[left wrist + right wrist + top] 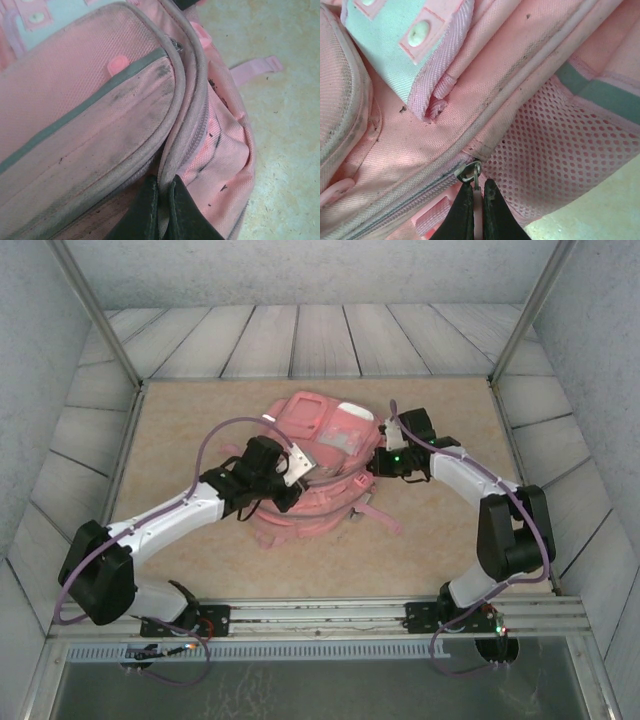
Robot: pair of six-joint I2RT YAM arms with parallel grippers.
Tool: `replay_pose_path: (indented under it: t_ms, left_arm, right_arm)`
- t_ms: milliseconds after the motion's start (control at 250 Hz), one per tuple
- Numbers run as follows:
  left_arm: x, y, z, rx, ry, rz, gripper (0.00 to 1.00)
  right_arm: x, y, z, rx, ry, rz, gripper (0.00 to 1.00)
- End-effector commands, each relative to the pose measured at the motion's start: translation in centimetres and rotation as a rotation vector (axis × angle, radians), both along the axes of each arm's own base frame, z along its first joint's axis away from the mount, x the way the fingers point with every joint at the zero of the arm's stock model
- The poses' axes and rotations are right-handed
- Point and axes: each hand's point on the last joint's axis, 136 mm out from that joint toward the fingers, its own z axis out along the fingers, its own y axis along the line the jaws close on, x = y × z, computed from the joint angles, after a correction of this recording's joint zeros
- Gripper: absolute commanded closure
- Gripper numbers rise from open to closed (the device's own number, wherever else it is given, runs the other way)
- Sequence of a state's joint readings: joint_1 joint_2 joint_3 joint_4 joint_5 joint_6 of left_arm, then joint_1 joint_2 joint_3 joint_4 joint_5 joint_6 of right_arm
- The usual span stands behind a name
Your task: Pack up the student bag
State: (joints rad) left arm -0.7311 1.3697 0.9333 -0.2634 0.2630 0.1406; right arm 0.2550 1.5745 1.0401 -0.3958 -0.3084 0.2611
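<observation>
The pink student bag [320,475] lies flat in the middle of the table, pockets up, straps toward the near side. My left gripper [300,468] rests on the bag's left half and is shut on a grey piped edge [182,145] of the bag [90,115] beside a zip. At the bag's right side, my right gripper [385,462] is shut on the pale zip pull [478,197] of a metal slider [469,172], next to the mesh side pocket [560,150] of the bag [470,100].
A loose pink strap [380,515] trails from the bag onto the beige tabletop [180,430]. Grey panel walls ring the table [100,390]. A metal rail [330,615] with the arm bases runs along the near edge.
</observation>
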Motion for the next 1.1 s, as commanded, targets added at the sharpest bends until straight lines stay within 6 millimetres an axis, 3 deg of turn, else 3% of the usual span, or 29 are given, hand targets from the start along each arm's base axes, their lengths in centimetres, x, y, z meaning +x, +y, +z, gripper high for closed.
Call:
replay_pose_path:
  t_ms: [0,116,180,284,352,416,504,620,699,871,1095]
  left_arm:
    - [-0.3,3.6,-1.0,0.046,0.070,0.168,1.00]
    - [-1.2,3.4,-1.9,0.021,0.109,0.156,1.00]
    - [-2.5,2.7,-2.5,-0.006,0.154,0.088,0.93]
    - [-3.7,2.1,-3.6,-0.034,0.227,0.056,0.82]
    - [-4.1,2.0,-4.0,-0.053,0.262,0.067,0.61]
    - [-4.5,1.7,-3.9,-0.089,0.287,0.064,0.51]
    - [-4.8,1.6,-2.9,-0.147,0.299,0.093,0.43]
    - [-3.9,2.6,-1.7,-0.190,0.302,0.229,0.37]
    - [-3.0,3.6,-1.2,-0.216,0.312,0.362,0.35]
    - [-1.5,4.0,-1.3,-0.342,0.329,0.511,0.24]
    - [0.0,4.2,-3.1,-0.384,0.372,0.638,0.28]
  right_arm:
    - [1.5,-6.2,-2.1,-0.151,0.002,-0.197,1.00]
    - [-0.5,-2.9,-1.7,-0.009,0.037,-0.034,1.00]
    - [-1.9,-1.2,-1.4,0.051,0.062,0.039,1.00]
    - [-3.7,0.4,-1.5,0.085,0.096,0.109,0.78]
    - [-4.1,0.2,-1.5,0.073,0.112,0.103,0.68]
    - [-3.9,-0.4,-1.1,0.038,0.100,0.082,0.63]
    - [-3.3,-0.5,0.9,0.033,0.056,0.087,0.60]
    - [-2.4,0.8,4.0,0.062,-0.012,0.142,0.57]
    - [-1.8,2.1,5.1,0.092,-0.036,0.199,0.52]
    - [-0.3,5.4,4.1,0.103,-0.028,0.273,0.49]
    - [0.6,9.3,2.9,0.122,-0.026,0.312,0.50]
